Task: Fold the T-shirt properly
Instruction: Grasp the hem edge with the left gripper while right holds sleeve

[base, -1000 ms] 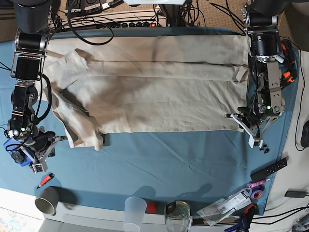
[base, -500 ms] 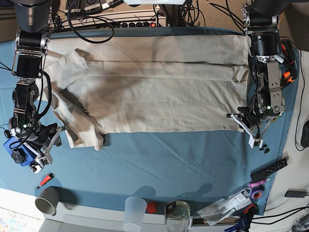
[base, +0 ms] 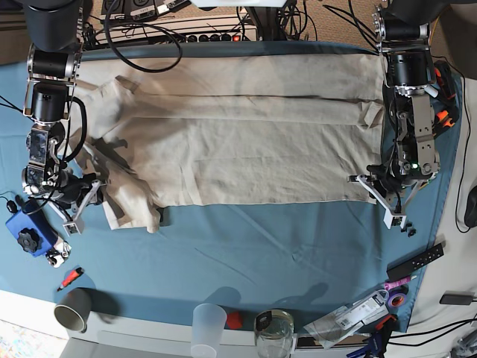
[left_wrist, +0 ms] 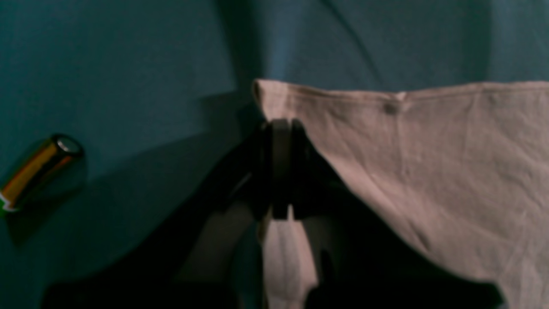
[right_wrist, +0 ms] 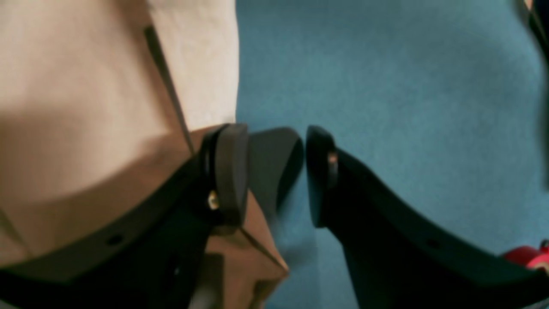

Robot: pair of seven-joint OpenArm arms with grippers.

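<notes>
Base view: beige T-shirt (base: 253, 160) spread on blue cloth (base: 246, 253) — left gripper (left_wrist: 281, 171) closed on its corner; right gripper (right_wrist: 276, 171) open, beside the sleeve end.

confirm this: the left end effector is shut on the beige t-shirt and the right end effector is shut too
The right end effector is open, as the right wrist view shows; the left one is shut on the beige T-shirt.

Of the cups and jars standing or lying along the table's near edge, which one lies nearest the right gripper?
The grey-brown cup, tipped on its side at the far left.
</notes>
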